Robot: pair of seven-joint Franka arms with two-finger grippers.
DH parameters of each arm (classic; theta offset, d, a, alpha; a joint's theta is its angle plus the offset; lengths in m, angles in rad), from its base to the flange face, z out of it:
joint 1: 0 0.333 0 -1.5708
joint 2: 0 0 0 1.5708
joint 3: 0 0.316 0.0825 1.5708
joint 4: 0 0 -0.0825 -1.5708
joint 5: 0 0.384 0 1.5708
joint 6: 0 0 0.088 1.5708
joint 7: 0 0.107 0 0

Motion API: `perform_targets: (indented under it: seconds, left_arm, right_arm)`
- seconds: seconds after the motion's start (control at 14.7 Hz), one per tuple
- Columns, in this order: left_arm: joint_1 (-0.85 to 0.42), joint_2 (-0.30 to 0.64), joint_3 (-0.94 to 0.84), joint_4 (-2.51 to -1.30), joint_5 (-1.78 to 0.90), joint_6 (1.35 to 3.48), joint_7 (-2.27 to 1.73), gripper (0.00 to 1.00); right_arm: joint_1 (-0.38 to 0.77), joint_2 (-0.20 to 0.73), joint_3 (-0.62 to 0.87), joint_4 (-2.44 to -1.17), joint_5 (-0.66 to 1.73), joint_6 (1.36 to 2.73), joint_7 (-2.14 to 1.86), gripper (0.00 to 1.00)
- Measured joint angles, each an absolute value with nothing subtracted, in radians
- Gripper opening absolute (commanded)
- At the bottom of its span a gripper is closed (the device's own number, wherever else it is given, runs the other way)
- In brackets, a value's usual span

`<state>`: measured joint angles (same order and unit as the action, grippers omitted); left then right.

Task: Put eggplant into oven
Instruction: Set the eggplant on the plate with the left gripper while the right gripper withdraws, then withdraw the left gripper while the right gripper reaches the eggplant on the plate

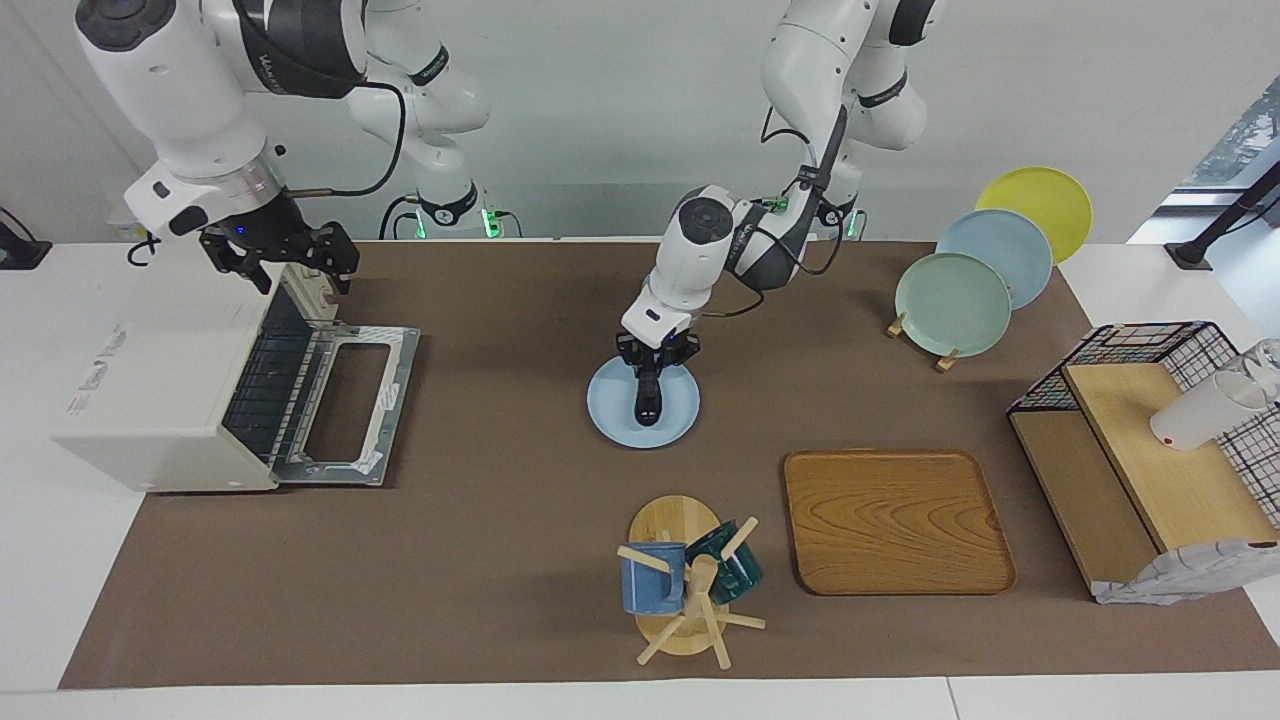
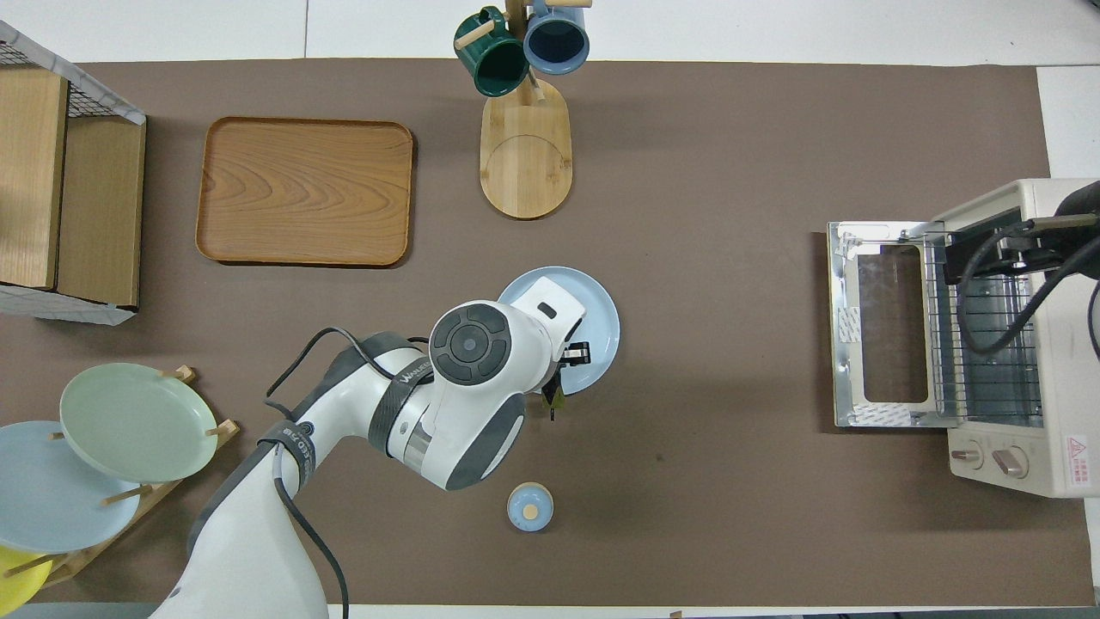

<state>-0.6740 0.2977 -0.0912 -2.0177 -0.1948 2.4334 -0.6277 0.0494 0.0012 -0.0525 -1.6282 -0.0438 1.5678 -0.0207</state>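
Observation:
The dark eggplant lies on a light blue plate in the middle of the table. In the overhead view only its green stem end shows past the plate; the arm hides the other part. My left gripper is down on the eggplant. The off-white oven stands at the right arm's end of the table, its glass door dropped open flat and its wire rack showing. My right gripper hangs open and empty over the oven's mouth.
A wooden tray and a mug tree with two mugs stand farther from the robots than the plate. A plate rack and a wire-and-wood shelf are at the left arm's end. A small blue lidded pot sits nearer to the robots.

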Motion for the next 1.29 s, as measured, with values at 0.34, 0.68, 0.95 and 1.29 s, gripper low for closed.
perform_targets:
  seconds: [0.34,0.68,0.95,1.29]
  left_arm:
    - [-0.607,0.251,-0.077,-1.982,-0.195,2.362,-0.58,1.0]
    - [-0.357,0.191,-0.062,-1.847,-0.195,2.097,-0.344,1.0]
    - [-0.197,0.181,-0.059,-1.733,-0.171,1.919,-0.204,1.0]
    - [-0.109,0.127,-0.059,-1.637,-0.112,1.736,-0.138,1.0]
  right_arm:
    - [0.049,-0.001,-0.039,-1.622,-0.044,1.567,-0.021,1.0]
    - [0.048,-0.002,-0.039,-1.622,-0.044,1.567,-0.021,1.0]
    - [0.048,-0.002,-0.016,-1.622,-0.032,1.567,-0.016,1.0]
    - [0.057,0.028,0.282,-1.629,0.007,1.693,0.32,1.0]
